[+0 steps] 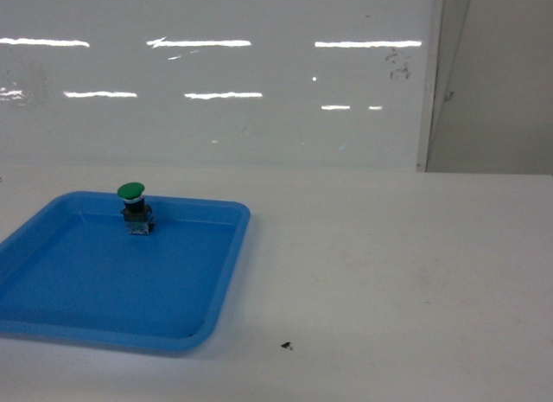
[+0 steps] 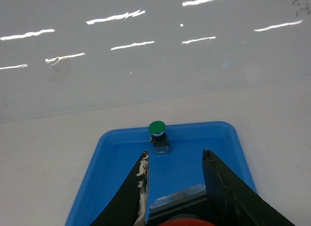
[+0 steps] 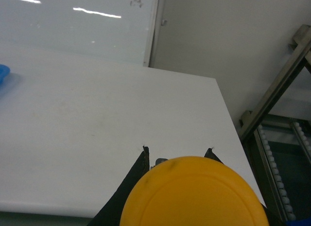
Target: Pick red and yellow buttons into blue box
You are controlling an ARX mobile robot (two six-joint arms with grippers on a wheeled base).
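Two grippers each clamp a button: the left gripper (image 2: 175, 160) holds the red button (image 2: 187, 222) above the blue tray (image 2: 233, 153), the right gripper (image 3: 177, 152) the yellow button (image 3: 194, 193) over the tabletop (image 3: 97, 119).

White table (image 1: 406, 264), glossy light-streaked wall panel (image 1: 216, 73), perhaps metal shelving (image 3: 282, 119) beside.

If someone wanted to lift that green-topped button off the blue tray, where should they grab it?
Probably by the blocky base, coming straight down with jaws either side. The green button stands upright on the tray, and its rounded cap overhangs and would likely slip.
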